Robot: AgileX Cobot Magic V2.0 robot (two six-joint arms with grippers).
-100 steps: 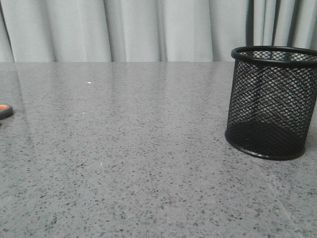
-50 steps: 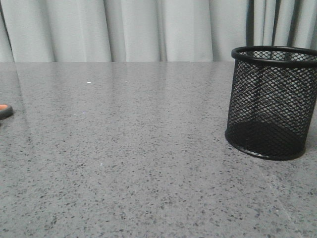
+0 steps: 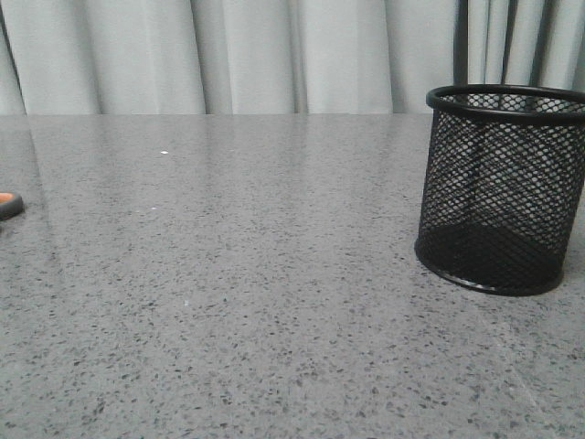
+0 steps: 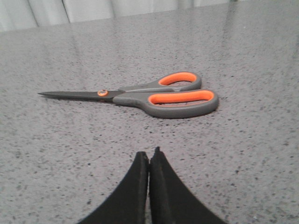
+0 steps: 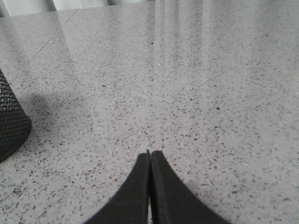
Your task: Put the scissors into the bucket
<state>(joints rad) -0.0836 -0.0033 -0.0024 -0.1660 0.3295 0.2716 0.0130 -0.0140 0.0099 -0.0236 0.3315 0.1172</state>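
A black wire-mesh bucket point(image 3: 501, 187) stands upright on the right side of the grey speckled bench point(image 3: 256, 302), its solid rim level and its round base flat on the surface. At the far left edge, only a sliver of the scissors point(image 3: 8, 205) shows, dark with an orange patch. Pale pleated curtains point(image 3: 228, 55) hang behind the bench.

Even, soft light, all views sharp. Glossy table point(image 3: 274, 274) mirrors pale curtain point(image 3: 274, 55) streaks. Soft shadow beside bucket point(image 5: 9, 126), off from right gripper point(image 5: 149, 153). Mild softness at far edges.
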